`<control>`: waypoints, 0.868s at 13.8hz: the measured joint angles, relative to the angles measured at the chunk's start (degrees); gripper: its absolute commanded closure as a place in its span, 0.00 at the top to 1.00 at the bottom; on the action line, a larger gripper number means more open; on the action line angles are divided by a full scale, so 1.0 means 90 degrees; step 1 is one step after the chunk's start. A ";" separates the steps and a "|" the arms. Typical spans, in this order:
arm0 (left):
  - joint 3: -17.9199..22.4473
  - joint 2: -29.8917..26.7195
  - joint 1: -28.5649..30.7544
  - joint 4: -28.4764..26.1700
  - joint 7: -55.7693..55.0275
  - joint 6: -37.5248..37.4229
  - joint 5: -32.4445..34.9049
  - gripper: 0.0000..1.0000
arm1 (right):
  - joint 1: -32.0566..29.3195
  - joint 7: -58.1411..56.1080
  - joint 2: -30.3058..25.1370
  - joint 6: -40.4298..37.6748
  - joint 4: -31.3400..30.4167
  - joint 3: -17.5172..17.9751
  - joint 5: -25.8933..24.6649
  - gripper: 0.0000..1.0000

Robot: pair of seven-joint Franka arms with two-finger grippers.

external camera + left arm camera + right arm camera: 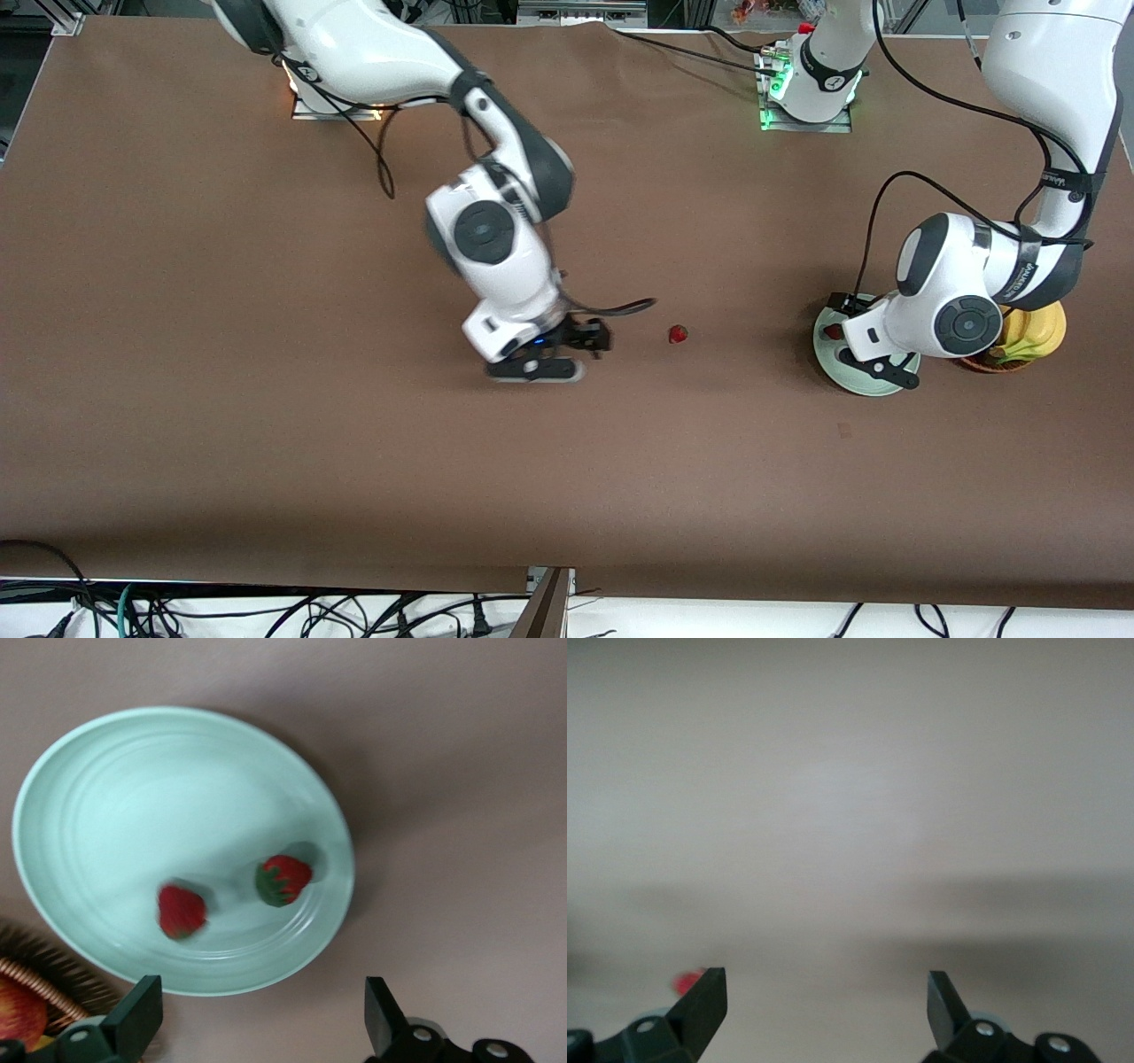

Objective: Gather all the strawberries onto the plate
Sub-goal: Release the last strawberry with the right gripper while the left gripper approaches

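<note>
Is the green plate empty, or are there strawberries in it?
Not empty. The plate holds two strawberries, seen under the open left gripper. A third strawberry lies on the table.

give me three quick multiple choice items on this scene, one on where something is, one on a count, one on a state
1. Where is the loose strawberry?
A. on the table by the right gripper
B. in the basket
C. on the plate

2. How many strawberries lie in the plate?
A. none
B. two
C. four

3. How do the jaws of the left gripper, over the plate, stand?
A. shut on a berry
B. shut empty
C. open

Key: 1 A, it lies on bare brown table; 2 B, the left wrist view shows two; 3 C, a wide gap holds nothing.
</note>
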 measured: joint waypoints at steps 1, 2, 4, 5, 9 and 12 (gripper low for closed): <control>-0.0169 -0.0001 -0.0006 0.0008 -0.0272 0.0001 -0.0023 1.00 | -0.0310 -0.0426 -0.0159 -0.0510 -0.0001 -0.0005 0.0000 1.00; -0.0345 -0.0001 -0.0033 0.0014 -0.0693 0.0003 -0.0086 1.00 | -0.0626 -0.0850 -0.0293 -0.0966 -0.0002 -0.0006 -0.0001 1.00; -0.0603 -0.0001 -0.0210 0.0039 -0.1623 0.0041 -0.0334 1.00 | -0.1222 -0.1646 -0.0473 -0.1731 -0.0005 -0.0026 -0.0002 1.00; -0.0655 -0.0001 -0.0372 0.0072 -0.2034 0.0113 -0.0485 1.00 | -0.1466 -0.1993 -0.0550 -0.2020 -0.0005 -0.0074 -0.0003 1.00; -0.0678 0.0066 -0.1315 0.0116 -0.3986 0.0897 -0.0808 1.00 | -0.1939 -0.3153 -0.1021 -0.2935 -0.0005 -0.0776 -0.0075 1.00; -0.0659 0.0420 -0.1974 0.0088 -0.5498 0.1742 -0.0728 1.00 | -0.2255 -0.3822 -0.1487 -0.3365 -0.0057 -0.0932 -0.0503 1.00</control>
